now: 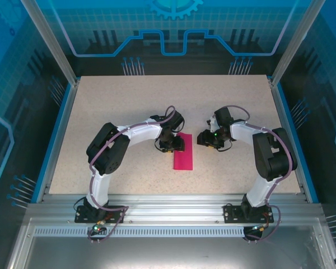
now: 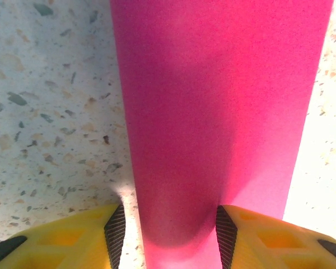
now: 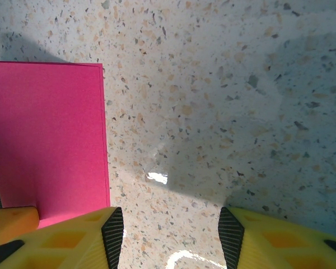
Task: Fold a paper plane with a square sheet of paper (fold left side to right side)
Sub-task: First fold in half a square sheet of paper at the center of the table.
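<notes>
Paper sheet (image 1: 183,152) is narrow folded strip, flat at centre of top view. Left gripper (image 2: 169,235) part-open, straddling strip's left long edge, no pinch. Right gripper (image 3: 169,235) part-open, empty, over bare table (image 3: 241,112) beside strip. Thin, light, floppy, likely slides: pinch at free edge, gently.

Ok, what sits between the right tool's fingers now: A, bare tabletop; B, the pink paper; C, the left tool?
A: bare speckled tabletop lies in the gap of the open right tool, with the pink paper off to its side.
</notes>
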`<state>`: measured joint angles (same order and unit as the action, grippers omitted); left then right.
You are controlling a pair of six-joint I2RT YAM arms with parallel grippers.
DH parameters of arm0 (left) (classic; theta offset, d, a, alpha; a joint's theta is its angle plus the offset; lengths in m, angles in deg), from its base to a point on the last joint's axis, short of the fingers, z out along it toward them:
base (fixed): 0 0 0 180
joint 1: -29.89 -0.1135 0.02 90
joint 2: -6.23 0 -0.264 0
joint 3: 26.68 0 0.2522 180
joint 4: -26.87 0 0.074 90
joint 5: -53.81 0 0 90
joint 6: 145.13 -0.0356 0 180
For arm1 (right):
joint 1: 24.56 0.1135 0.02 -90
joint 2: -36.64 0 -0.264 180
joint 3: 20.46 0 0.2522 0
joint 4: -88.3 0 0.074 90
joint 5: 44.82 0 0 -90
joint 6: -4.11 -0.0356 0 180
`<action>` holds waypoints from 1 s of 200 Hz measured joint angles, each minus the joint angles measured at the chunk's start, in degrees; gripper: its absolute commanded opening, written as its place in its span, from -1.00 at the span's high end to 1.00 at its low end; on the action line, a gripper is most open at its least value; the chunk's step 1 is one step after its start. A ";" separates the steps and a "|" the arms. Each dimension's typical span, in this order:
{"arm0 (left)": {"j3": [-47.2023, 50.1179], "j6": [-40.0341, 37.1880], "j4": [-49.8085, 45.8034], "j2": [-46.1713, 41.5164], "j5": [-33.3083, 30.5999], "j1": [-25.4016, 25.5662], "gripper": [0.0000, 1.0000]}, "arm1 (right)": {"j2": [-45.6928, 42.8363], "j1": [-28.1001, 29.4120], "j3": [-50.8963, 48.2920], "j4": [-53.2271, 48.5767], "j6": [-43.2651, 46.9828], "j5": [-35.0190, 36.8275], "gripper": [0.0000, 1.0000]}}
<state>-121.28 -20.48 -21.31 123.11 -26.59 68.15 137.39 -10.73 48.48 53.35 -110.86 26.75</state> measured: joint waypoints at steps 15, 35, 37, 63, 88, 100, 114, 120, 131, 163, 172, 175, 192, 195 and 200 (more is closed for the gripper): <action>-0.20 0.00 0.13 0.17 0.04 0.20 -0.02 | 0.00 0.00 0.00 0.00 0.00 0.00 -0.05; -0.44 0.02 0.26 0.31 0.24 0.33 -0.03 | 0.00 0.00 0.00 0.00 0.00 0.00 -0.05; -0.44 0.00 0.26 0.31 0.24 0.33 -0.02 | 0.00 0.00 0.00 0.00 0.00 0.00 -0.05; -0.44 0.00 0.26 0.35 0.22 0.33 -0.02 | 0.00 0.02 0.00 0.00 0.00 -0.02 -0.05; -0.44 -0.02 0.22 0.35 0.22 0.33 0.00 | -0.02 0.02 0.00 0.00 0.00 -0.02 -0.05; -0.44 -0.02 0.20 0.35 0.17 0.33 0.01 | 0.00 0.02 0.00 0.00 0.00 -0.02 -0.05; -0.44 -0.02 0.17 0.35 0.04 0.35 0.02 | 0.00 0.02 0.00 0.00 0.00 -0.02 -0.05; -0.44 -0.02 0.17 0.35 0.00 0.37 0.01 | 0.00 0.02 0.00 0.00 0.00 -0.02 -0.05; -0.44 -0.02 0.17 0.35 -0.04 0.37 0.02 | 0.00 0.02 0.00 0.00 0.00 -0.02 -0.05; -0.44 -0.02 0.17 0.35 -0.20 0.39 0.02 | -0.02 0.02 0.00 0.00 0.00 -0.02 -0.06; -0.44 -0.02 0.17 0.35 -0.22 0.39 0.02 | 0.00 0.02 0.00 0.00 0.02 -0.02 -0.06; -0.44 -0.02 0.17 0.35 -0.22 0.39 0.02 | 0.00 0.02 0.00 0.00 0.02 -0.02 -0.06; -0.44 -0.02 0.17 0.35 -0.22 0.39 0.02 | 0.00 0.02 0.00 0.00 0.00 -0.02 -0.06; -0.44 -0.02 0.17 0.35 -0.22 0.39 0.02 | 0.00 0.02 0.00 0.00 0.00 -0.02 -0.06; -0.44 -0.02 0.17 0.35 -0.22 0.39 0.02 | 0.00 0.02 0.00 0.00 0.00 -0.02 -0.06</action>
<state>-121.72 -20.50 -21.13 123.46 -26.81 68.54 137.39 -10.71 48.48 53.35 -110.86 26.72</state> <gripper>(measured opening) 0.492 0.527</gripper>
